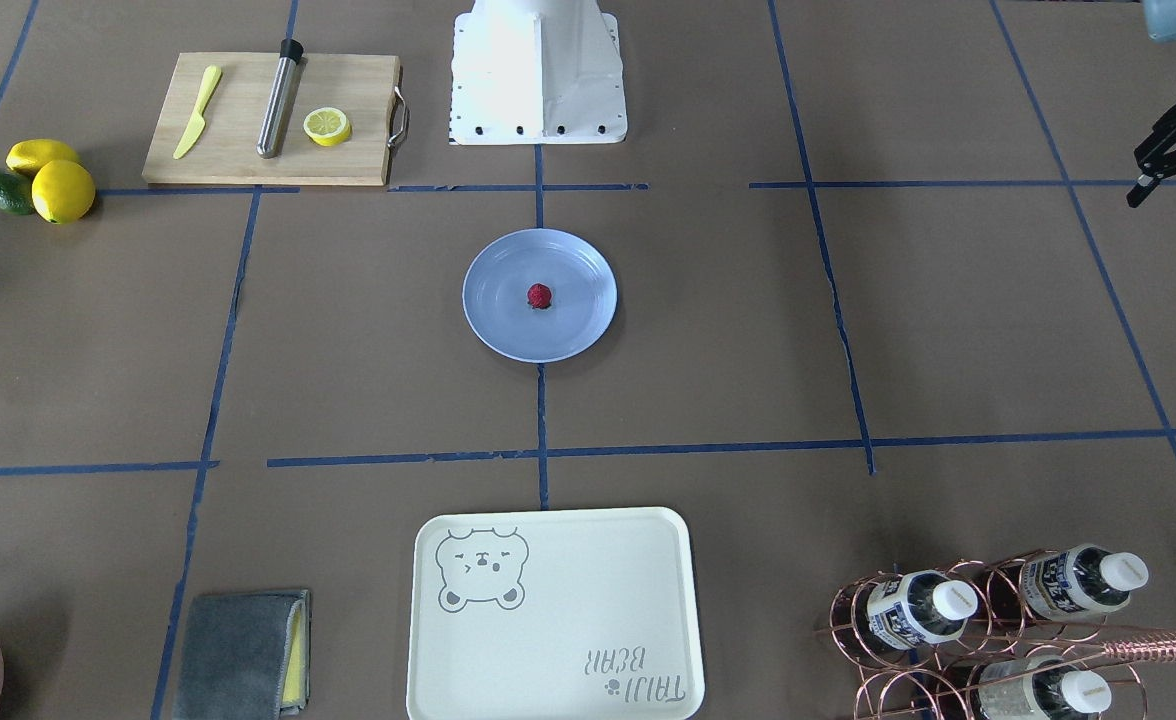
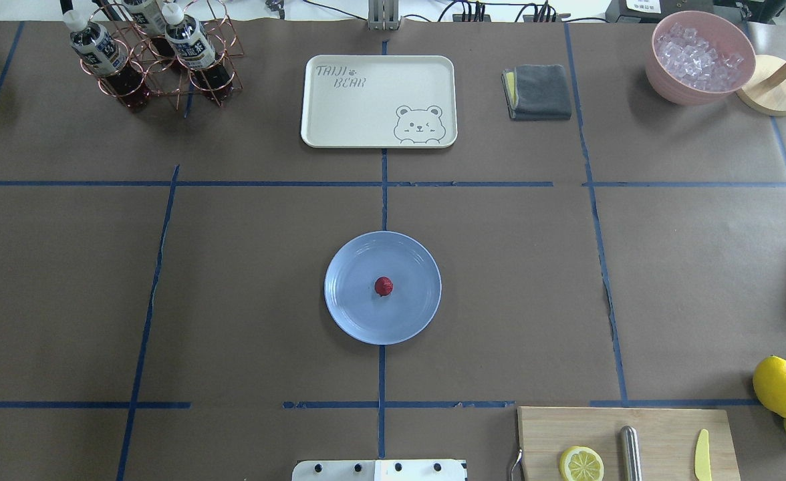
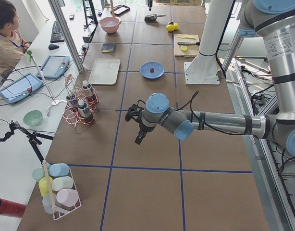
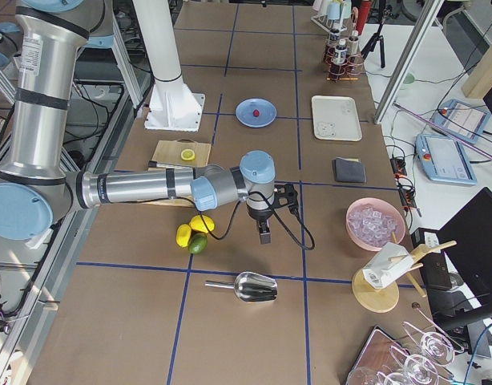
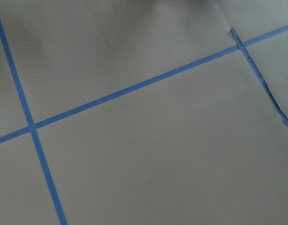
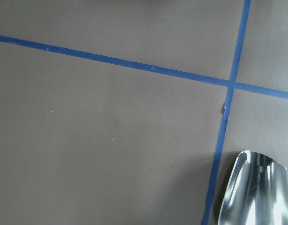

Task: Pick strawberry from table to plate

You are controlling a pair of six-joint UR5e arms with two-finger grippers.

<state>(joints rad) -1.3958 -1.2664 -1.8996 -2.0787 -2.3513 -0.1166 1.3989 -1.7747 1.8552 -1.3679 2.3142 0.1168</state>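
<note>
here, the strawberry [image 1: 539, 295] is lying at the centre of the plate [image 1: 504, 330], which is sitting in the middle of the table [image 1: 948, 330], apart from every edge. the left tool [image 3: 139, 135] and the right tool [image 4: 264, 233] are hanging toward opposite ends; both are wide open.

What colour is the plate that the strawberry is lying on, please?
The plate under the strawberry is light blue, clearest in the overhead exterior view.

Cutting board [image 1: 238, 150] on my right with yellow knife [image 1: 197, 112], steel rod [image 1: 277, 100], lemon half [image 1: 327, 126], lemons [image 1: 63, 190] and avocado [image 1: 4, 191] beside it, bear tray [image 1: 568, 600] opposite me, grey cloth [image 1: 236, 655], ice bowl [image 2: 672, 90], bottle rack [image 2: 159, 70], steel scoop [image 4: 254, 286].
</note>
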